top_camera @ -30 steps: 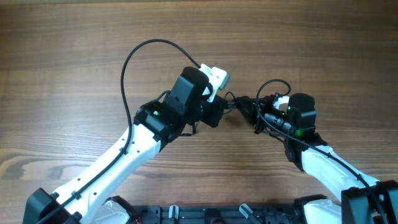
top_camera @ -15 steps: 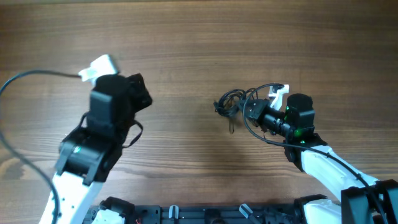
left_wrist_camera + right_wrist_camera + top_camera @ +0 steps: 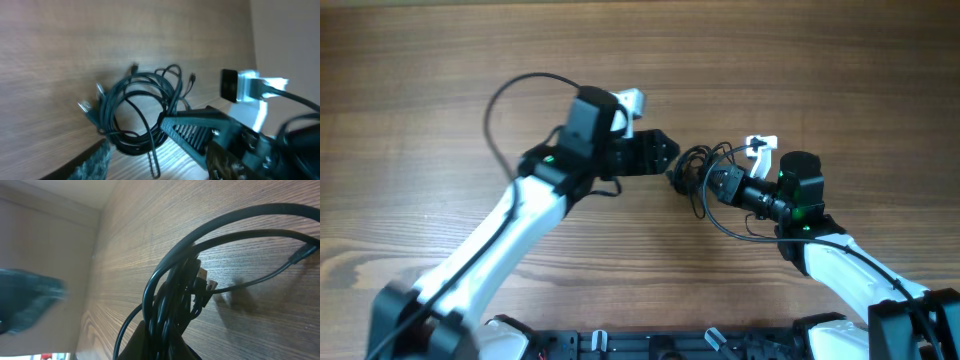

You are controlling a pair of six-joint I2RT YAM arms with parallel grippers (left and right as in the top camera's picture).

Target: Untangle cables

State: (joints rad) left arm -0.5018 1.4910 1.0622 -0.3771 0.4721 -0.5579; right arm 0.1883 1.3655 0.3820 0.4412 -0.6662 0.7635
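The cables (image 3: 694, 166) form a small black tangled bundle of loops at the table's middle, lifted a little off the wood. In the left wrist view the cables (image 3: 137, 116) show several coils and small plug ends. My right gripper (image 3: 713, 183) is shut on the bundle's right side, and its ribbed finger (image 3: 197, 134) pinches the coils. From the right wrist the cables (image 3: 175, 300) rise out of the shut right gripper (image 3: 162, 342). My left gripper (image 3: 666, 157) hovers just left of the bundle, open, holding nothing; both blurred fingers show.
The wooden table (image 3: 820, 70) runs in all directions. The left arm's thick black cable (image 3: 505, 95) loops above its forearm. A dark rail (image 3: 660, 345) lines the front edge. A wall (image 3: 285, 35) stands behind the right arm.
The left gripper swung far left, then came back beside the bundle with its jaws apart. The right gripper kept its hold, and the bundle shifted slightly.
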